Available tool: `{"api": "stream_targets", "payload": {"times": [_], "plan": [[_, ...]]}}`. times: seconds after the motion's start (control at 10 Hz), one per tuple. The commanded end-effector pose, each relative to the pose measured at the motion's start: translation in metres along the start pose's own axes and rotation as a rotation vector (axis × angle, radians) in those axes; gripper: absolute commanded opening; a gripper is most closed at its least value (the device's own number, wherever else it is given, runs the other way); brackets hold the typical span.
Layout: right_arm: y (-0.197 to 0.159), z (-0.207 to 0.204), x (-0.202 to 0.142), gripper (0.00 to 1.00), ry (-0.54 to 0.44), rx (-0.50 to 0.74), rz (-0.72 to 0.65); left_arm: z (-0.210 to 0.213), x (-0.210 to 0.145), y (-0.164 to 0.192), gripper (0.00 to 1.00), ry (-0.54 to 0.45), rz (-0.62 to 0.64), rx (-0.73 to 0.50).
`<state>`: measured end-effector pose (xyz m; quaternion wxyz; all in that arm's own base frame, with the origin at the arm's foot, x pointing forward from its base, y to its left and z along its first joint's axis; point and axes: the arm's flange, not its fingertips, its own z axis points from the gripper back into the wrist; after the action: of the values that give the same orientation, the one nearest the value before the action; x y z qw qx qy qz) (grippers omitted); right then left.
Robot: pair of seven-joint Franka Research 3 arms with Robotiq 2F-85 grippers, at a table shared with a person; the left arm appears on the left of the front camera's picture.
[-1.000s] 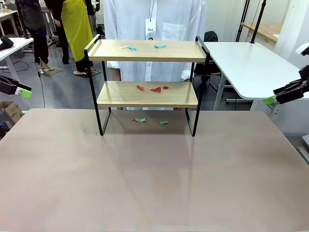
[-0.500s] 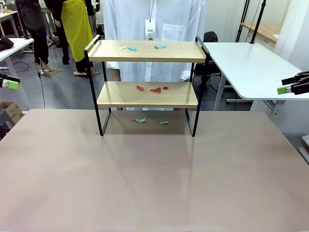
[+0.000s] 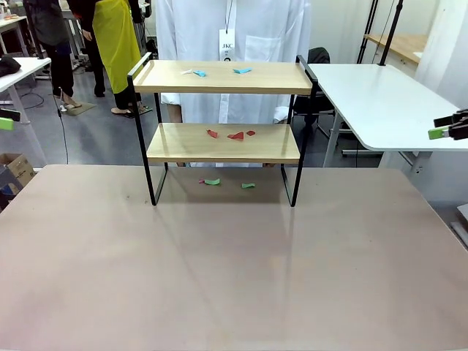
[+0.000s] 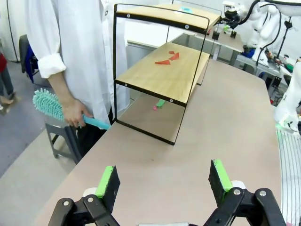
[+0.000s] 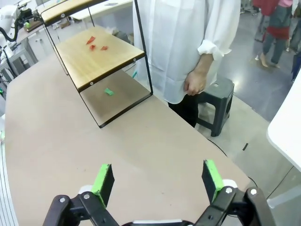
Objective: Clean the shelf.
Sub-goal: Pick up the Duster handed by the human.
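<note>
The shelf (image 3: 270,77) sits at 12 o'clock on the desk (image 3: 234,278), blue scraps (image 3: 242,70) up top, red scraps (image 3: 235,135) on the lower board. Left claw (image 4: 162,173) at 9 and right claw (image 5: 157,170) at 3, both wide open, holding nothing.

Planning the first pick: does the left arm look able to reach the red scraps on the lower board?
Probably yes: the left gripper is open; the front of the shelf stands open above the red scraps; nothing lies between.
</note>
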<state>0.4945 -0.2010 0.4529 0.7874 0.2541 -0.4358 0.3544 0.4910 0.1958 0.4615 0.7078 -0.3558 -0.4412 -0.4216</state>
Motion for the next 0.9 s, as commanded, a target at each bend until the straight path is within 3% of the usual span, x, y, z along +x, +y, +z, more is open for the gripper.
{"api": "stream_targets", "payload": {"times": [0.0,0.7,0.8], "plan": [[-0.0009,-0.0004,0.0039,1.0,-0.048,0.0,0.021,0.0014,0.0026,-0.0026,1.0,0.029,-0.072,-0.01],[-0.0054,-0.0006,0.0019,1.0,-0.074,-0.011,0.016,0.0072,0.0076,-0.0084,1.0,0.032,-0.13,0.022],[-0.0016,0.0015,0.0037,1.0,-0.03,-0.008,-0.009,0.0056,0.0096,-0.0095,1.0,0.021,-0.127,0.026]]}}
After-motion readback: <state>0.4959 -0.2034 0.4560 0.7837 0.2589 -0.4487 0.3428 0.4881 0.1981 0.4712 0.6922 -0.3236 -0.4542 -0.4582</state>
